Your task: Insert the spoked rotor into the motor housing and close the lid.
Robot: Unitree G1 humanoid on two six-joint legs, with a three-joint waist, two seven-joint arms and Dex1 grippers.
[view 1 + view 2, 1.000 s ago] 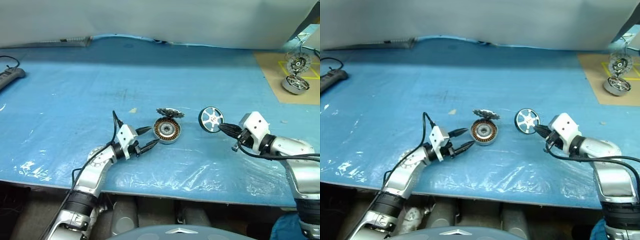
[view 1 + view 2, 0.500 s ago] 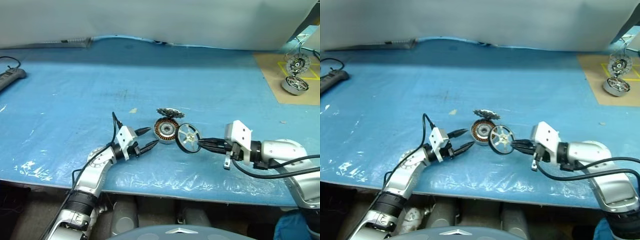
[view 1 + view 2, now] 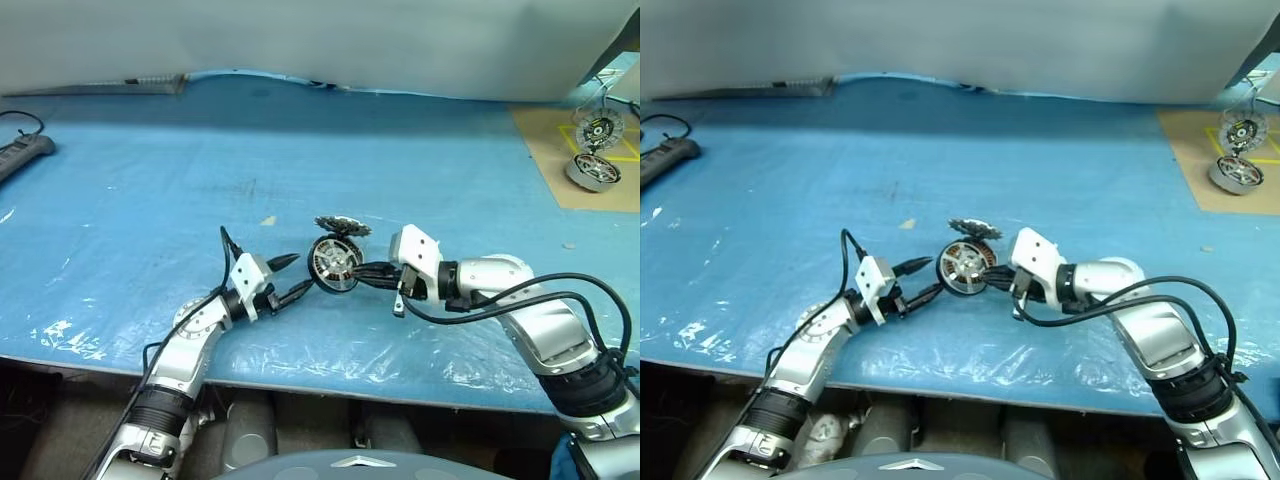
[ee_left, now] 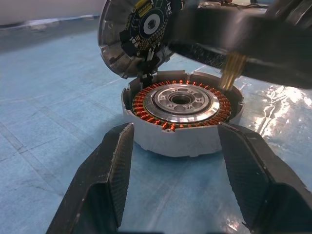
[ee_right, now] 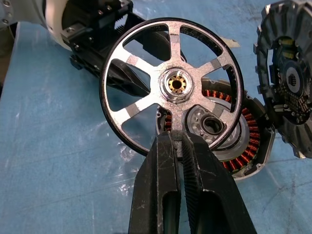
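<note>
The motor housing (image 4: 183,114) is a silver can with copper windings, lying on the blue table. Its toothed lid (image 3: 342,226) stands open on the hinge at the far rim. My right gripper (image 5: 178,139) is shut on the rim of the spoked rotor (image 5: 173,85). It holds the rotor tilted on edge just above the housing's open mouth, covering most of the can in the head views. From the left, my left gripper (image 3: 300,275) is open, its fingertips just short of the can's near wall, not gripping it.
A tan mat at the far right carries a second silver motor (image 3: 590,170) and its open toothed lid. A black power strip (image 3: 20,155) lies at the far left. Wrinkled clear film covers the table near its front edge (image 3: 330,375).
My right gripper has carried the rotor leftward from beside the housing to just over it, turning to point more to the left. The left gripper, housing and lid have stayed put.
</note>
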